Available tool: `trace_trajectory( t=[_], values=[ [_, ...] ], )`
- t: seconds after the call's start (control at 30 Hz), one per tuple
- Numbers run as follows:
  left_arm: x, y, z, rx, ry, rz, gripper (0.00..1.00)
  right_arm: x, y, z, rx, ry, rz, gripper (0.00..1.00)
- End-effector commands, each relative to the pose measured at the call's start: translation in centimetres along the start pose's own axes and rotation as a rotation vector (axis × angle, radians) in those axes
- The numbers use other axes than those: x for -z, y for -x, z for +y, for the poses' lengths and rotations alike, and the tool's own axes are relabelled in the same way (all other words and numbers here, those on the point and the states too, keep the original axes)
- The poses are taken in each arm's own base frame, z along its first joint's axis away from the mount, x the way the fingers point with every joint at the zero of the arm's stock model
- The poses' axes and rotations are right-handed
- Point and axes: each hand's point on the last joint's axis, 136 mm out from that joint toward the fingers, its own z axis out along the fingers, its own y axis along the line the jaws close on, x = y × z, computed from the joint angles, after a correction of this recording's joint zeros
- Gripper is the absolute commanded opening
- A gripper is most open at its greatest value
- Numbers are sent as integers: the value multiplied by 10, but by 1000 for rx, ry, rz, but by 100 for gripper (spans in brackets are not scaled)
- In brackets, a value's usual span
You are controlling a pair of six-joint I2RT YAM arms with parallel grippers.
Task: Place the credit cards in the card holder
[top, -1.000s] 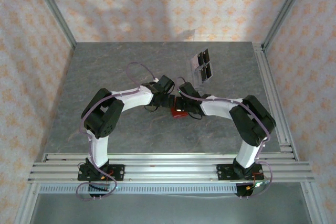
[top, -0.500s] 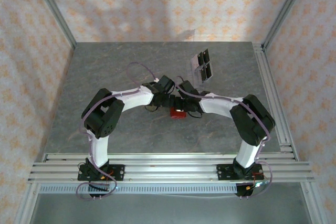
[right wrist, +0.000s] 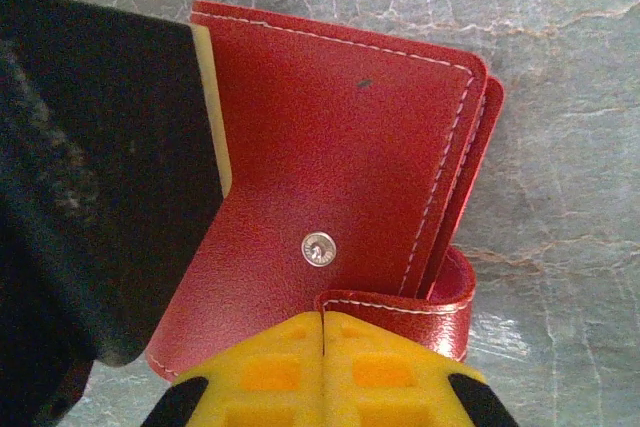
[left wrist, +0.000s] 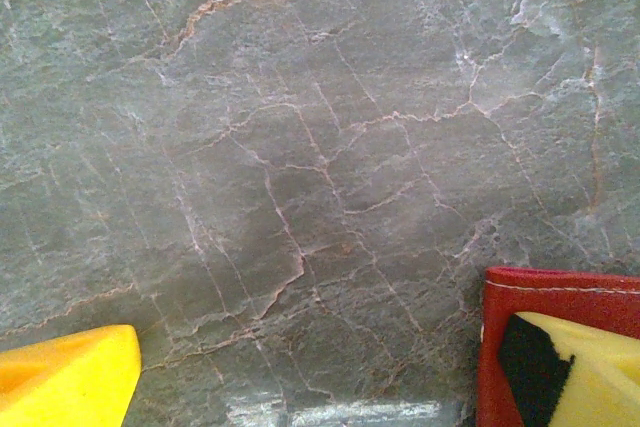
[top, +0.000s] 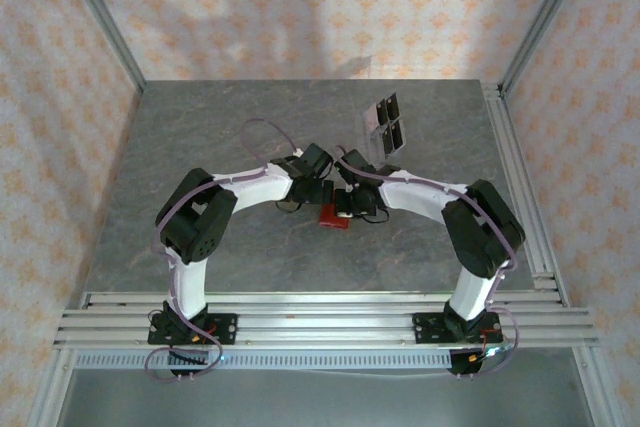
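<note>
Two claws work the folded card holder point(right wrist: 340, 147): left claw point(left wrist: 315, 387) spread, one finger point(left wrist: 570, 372) pinning it; right claw point(right wrist: 322, 367) pressed together at the flap point(right wrist: 400, 302). Likely next: peel the cover open.

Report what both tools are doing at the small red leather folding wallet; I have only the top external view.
Observer: The right tool has its yellow pads pressed together over the clasp strap of the red folding wallet.
Operator: Say whether it's open.
Observer: Folded shut; silver snap stud faces up, strap unfastened.
Operator: Now the left tool.
Observer: The left tool is open: one finger over the wallet's edge, the other over bare grey marble table.
</note>
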Motion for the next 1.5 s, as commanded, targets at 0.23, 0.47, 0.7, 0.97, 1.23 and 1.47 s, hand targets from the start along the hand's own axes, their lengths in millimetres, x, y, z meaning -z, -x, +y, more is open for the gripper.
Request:
trace_trajectory(
  t=[0.23,0.47,0.7,0.97,1.23,1.47],
  values=[
    [11,8,-1,1,10,-6,95,28,22,9,-42,44,-56,0],
    [39,26,-1,20,-5,-75,96,32,31,13,-43,54,-66,0],
    [41,17,14,26,19,-81,96,26,31,15,-44,65,-50,0],
    [42,1,25,53,25,-71,97,22,30,18,-38,82,-36,0],
    [33,-21,26,53,-11,-31,96,15,30,21,-32,91,-16,0],
    [25,-29,21,47,-29,-13,96,12,32,25,-31,106,-10,0]
  ],
)
